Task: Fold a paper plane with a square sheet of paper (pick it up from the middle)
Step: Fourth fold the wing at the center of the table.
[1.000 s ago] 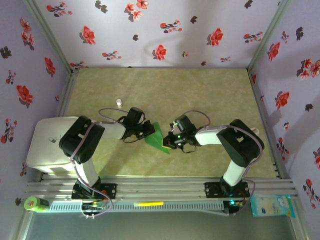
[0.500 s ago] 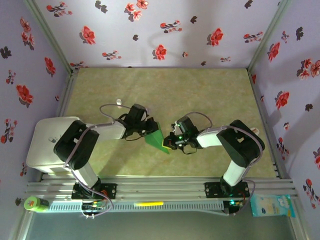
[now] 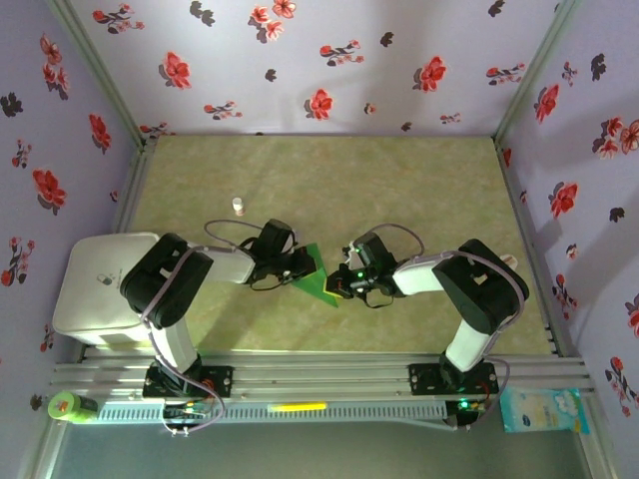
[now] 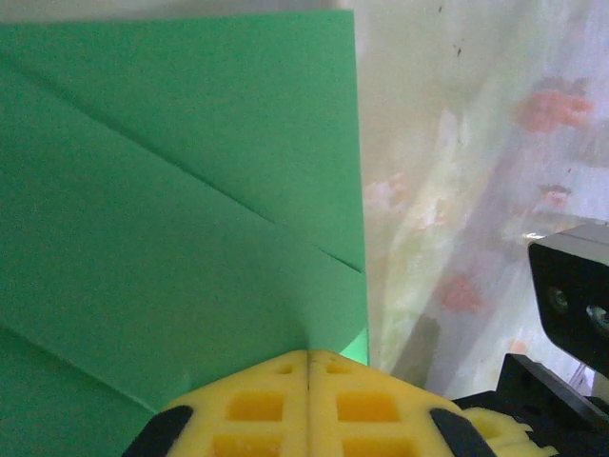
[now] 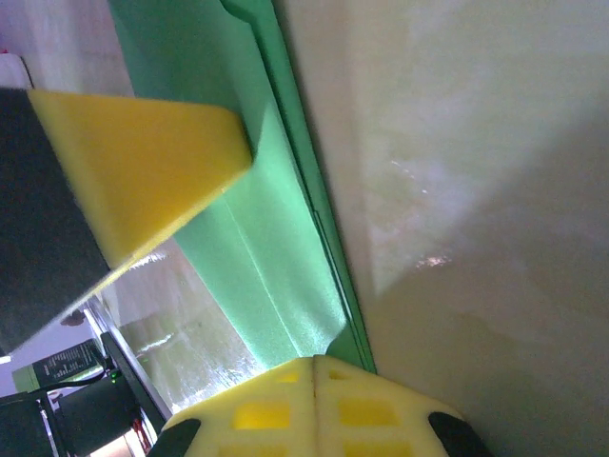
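Floral walls box the beige table (image 3: 399, 190); between my arms, the creased green sheet (image 3: 315, 279) is pressed by my closed left fingers (image 4: 285, 373) and held in place by my closed right fingers (image 5: 290, 376). I'd grip firmly, aligning edges before creasing.

Booth from above: pale lilac wallpaper w/ red & dark flowers covers the back wall (image 3: 319, 60), left wall (image 3: 50, 150) & right wall (image 3: 589, 180). A mottled olive-beige desk (image 3: 399, 180) spans btwn them, evenly lit. Aluminium rail (image 3: 329, 377) runs along the near edge; white box (image 3: 95, 289) at left.
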`<state>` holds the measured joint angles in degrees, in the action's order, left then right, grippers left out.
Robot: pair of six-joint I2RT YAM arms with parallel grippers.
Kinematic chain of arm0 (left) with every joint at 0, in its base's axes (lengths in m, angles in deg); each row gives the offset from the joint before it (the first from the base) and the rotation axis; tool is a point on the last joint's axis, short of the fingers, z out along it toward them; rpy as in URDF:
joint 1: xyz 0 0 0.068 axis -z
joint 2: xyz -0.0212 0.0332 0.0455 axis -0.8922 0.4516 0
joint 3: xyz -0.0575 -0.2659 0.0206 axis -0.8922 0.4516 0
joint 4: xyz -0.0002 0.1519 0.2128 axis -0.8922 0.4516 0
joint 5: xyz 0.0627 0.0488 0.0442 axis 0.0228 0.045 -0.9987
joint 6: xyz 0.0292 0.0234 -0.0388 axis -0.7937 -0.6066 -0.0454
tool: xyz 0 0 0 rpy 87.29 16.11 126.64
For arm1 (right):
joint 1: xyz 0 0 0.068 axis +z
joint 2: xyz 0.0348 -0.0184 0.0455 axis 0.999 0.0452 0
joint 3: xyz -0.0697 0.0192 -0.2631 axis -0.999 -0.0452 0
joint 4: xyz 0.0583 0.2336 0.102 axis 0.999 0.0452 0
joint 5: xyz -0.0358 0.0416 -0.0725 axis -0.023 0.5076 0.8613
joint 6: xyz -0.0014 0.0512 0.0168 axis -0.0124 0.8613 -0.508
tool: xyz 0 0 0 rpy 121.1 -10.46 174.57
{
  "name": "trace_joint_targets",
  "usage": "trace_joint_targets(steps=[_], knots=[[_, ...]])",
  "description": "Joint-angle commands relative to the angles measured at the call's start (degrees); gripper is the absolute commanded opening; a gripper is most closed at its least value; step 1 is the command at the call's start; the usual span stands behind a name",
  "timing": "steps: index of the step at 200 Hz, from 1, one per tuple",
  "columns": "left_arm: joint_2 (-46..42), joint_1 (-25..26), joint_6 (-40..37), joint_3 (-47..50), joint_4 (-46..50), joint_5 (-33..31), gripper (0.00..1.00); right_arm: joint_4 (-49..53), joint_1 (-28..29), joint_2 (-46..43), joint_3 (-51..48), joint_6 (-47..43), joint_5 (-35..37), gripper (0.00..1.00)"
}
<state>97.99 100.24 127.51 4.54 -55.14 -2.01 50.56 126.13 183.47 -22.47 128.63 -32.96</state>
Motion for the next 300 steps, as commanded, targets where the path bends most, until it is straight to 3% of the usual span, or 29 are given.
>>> trace_joint_targets(steps=[1, 99, 156, 248, 300], knots=[[2.5, -4.41, -2.94, 1.13, 1.34, -5.17, 0.06, 7.87, 0.13, 3.88, -2.93, 0.07, 5.23, 0.0], [2.82, -15.16, -10.91, -1.88, 4.41, -2.9, 0.07, 7.76, 0.12, 3.86, -3.69, -0.51, 5.01, 0.0], [0.33, -15.99, -11.94, -4.03, 7.62, -2.86, 0.08, 7.1, 0.13, 3.88, -3.74, -0.27, 4.86, 0.0], [-15.61, -10.59, -10.43, -4.96, 16.3, -5.95, 0.16, 5.69, 0.13, 2.43, -1.96, 0.76, 3.74, 0.0], [-12.8, -4.07, -10.43, -8.52, 18.04, -2.74, 0.17, 6.0, 0.13, 1.81, -0.47, 0.68, 3.01, 0.02]])
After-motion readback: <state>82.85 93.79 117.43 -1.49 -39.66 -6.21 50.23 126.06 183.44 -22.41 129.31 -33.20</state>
